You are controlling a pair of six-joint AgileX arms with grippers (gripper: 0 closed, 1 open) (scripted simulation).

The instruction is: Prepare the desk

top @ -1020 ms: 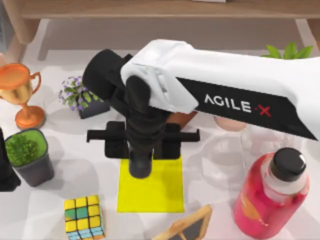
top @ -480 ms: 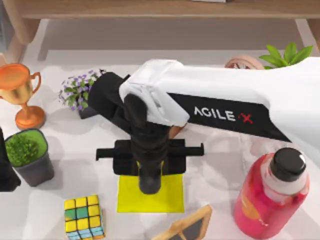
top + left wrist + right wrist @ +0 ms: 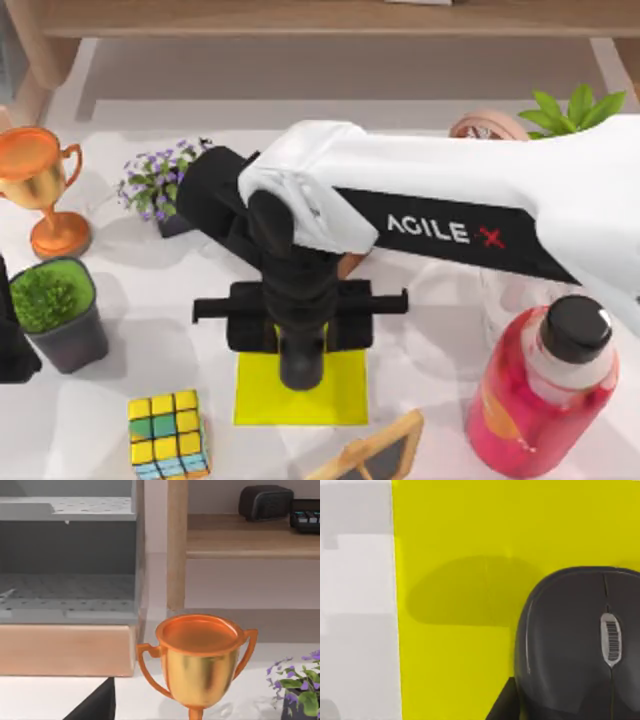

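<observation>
My right arm reaches in from the right across the white desk (image 3: 150,300). Its gripper (image 3: 300,372) points straight down over a yellow square mat (image 3: 342,396) at the front middle. In the right wrist view a dark grey mouse (image 3: 570,645) with a scroll wheel hangs just above the mat (image 3: 455,540) and casts a separate shadow on it. The right gripper is shut on the mouse, with one dark finger (image 3: 502,705) showing beside it. My left arm (image 3: 12,340) stays parked at the desk's left edge.
An orange trophy (image 3: 40,185), purple flowers (image 3: 160,190) and a green potted plant (image 3: 55,310) stand at the left. A colour cube (image 3: 167,432) and a small chalkboard (image 3: 375,455) lie at the front. A red bottle (image 3: 545,390) stands front right.
My right arm and gripper moved toward the desk's front, over the yellow mat, then almost stopped. The left arm has stayed still.
</observation>
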